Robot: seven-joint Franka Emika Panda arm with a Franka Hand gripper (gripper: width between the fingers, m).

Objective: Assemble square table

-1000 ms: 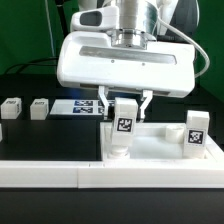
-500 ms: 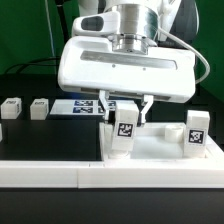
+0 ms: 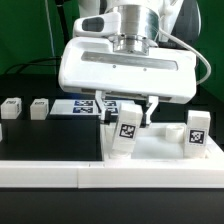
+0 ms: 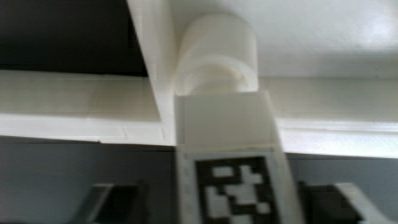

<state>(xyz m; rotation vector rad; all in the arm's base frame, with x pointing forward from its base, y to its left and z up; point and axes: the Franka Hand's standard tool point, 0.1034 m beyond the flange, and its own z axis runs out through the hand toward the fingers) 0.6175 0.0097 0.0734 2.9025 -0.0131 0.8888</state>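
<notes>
Fingers [image 3: 150, 108] spread, one on each side of an upright leg [image 3: 125, 132]; the wrist view shows a gap between it and each finger. This leg stands on the square table slab [image 3: 160, 152] at the corner on the exterior view's left; a second leg [image 3: 196, 133] stands at its right. A third leg [image 3: 12, 107] and a fourth leg [image 3: 39, 107] rest on the worktop [image 3: 50, 135].

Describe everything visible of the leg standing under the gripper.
The leg is a white, plastic-looking block with a black-and-white tag on its face. It stands roughly upright on the tabletop, near its corner on the exterior view's left. The gripper straddles its top, jaws open, apparently not touching.
</notes>
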